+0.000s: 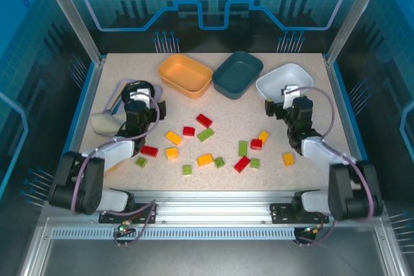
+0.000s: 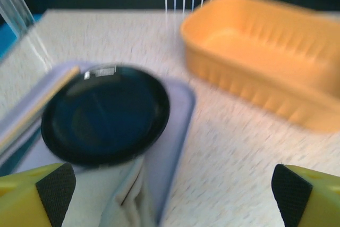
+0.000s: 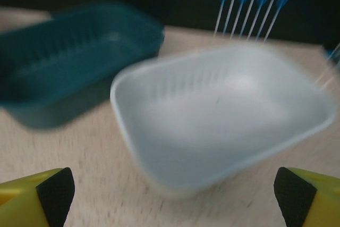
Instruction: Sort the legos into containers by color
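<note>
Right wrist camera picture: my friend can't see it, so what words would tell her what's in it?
An empty white tub sits mid-picture on a speckled table, slightly blurry, with a dark teal tub beside it on the left. In the bottom corners, the right arm's yellow jaws stand wide open.

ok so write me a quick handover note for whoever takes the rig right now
Left tool: open, empty, by the black plate, near the orange tub.
Right tool: open, empty, in front of the white tub.
Legos: red, green and yellow-orange, all loose on the table between the arms.
Done: nothing sorted yet; the orange tub, teal tub and white tub look empty.
Left: every brick, one colour per tub.
</note>
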Motion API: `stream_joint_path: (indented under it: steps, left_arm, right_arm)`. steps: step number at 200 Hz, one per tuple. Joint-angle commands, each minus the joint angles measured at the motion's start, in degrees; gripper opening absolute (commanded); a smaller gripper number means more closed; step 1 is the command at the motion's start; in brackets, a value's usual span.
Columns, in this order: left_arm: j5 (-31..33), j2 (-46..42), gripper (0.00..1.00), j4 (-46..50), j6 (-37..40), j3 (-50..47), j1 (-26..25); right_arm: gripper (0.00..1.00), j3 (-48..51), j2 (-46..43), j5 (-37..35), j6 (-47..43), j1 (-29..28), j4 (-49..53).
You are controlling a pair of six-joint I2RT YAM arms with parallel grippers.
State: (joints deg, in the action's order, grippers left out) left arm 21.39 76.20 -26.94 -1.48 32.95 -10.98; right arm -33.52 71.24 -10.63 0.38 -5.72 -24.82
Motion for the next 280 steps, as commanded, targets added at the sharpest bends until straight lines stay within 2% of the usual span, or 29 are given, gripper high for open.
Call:
stream_joint_path:
  steps: [1,12,18,24,36,40,44,51,60,78,88,110,155,202,225,280]
  left_arm:
    - [10.91,-5.6,0.99,12.46,-3.9,10.22,-6.0]
    - [13.02,-6.13,0.99,19.21,-8.43,16.72,-8.23]
    - [13.81,-5.7,0.99,24.59,-12.89,21.4,-8.6]
    - [14.76,-4.62,0.99,33.47,-20.25,27.08,-8.36]
    - [13.47,-0.93,0.99,60.15,-42.98,40.41,-6.65]
    - [13.4,0.98,0.99,65.88,-48.96,44.22,-6.1]
    - [11.97,2.46,0.99,67.59,-51.08,45.98,-5.07]
    - [2.19,4.53,0.99,66.71,-50.37,47.54,-2.19]
    - [-6.64,7.51,0.99,68.45,-52.54,50.03,0.46]
    - [-11.62,13.55,0.99,74.3,-54.47,56.45,0.88]
    - [-14.33,16.88,0.95,76.25,-54.08,59.36,0.8]
    - [-17.85,22.78,0.86,77.65,-54.69,63.16,0.7]
    - [-25.02,36.33,0.67,74.24,-53.51,73.26,0.23]
    - [-26.18,52.19,0.48,78.06,-50.43,90.99,-1.4]
    - [-28.49,57.76,0.42,78.01,-50.56,95.85,-1.41]
    - [-32.56,65.32,0.38,78.06,-48.57,101.66,-2.1]
  right_arm:
    - [1.0,-11.36,-8.49,-7.21,3.49,-2.23,12.33]
    - [1.0,-20.28,-9.09,-8.91,8.71,-2.64,21.91]
    - [1.0,-25.41,-8.16,-9.52,14.88,-2.46,28.11]
    - [1.0,-30.68,-6.63,-8.92,21.76,-1.45,36.77]
    - [1.0,-40.58,-2.27,-8.79,37.0,0.47,56.07]
    - [1.0,-42.43,-0.84,-7.49,38.77,1.24,59.57]
    - [1.0,-43.44,0.36,-4.05,38.26,2.23,60.33]
    - [1.0,-44.03,2.16,3.07,36.84,3.53,59.71]
    - [0.9,-45.1,4.17,7.28,36.73,3.57,60.47]
    - [0.83,-47.53,7.68,7.96,38.21,2.08,63.3]
    - [0.82,-48.5,9.85,8.97,38.32,1.5,63.62]
    - [0.82,-51.85,15.89,11.06,38.56,1.32,64.74]
    - [0.82,-61.39,31.05,14.27,37.76,1.5,66.05]
    - [0.8,-75.4,46.42,15.97,38.38,1.58,70.0]
    - [0.79,-82.48,52.58,16.22,38.73,1.43,72.41]
    - [0.75,-95.35,64.8,16.68,39.6,1.02,77.91]
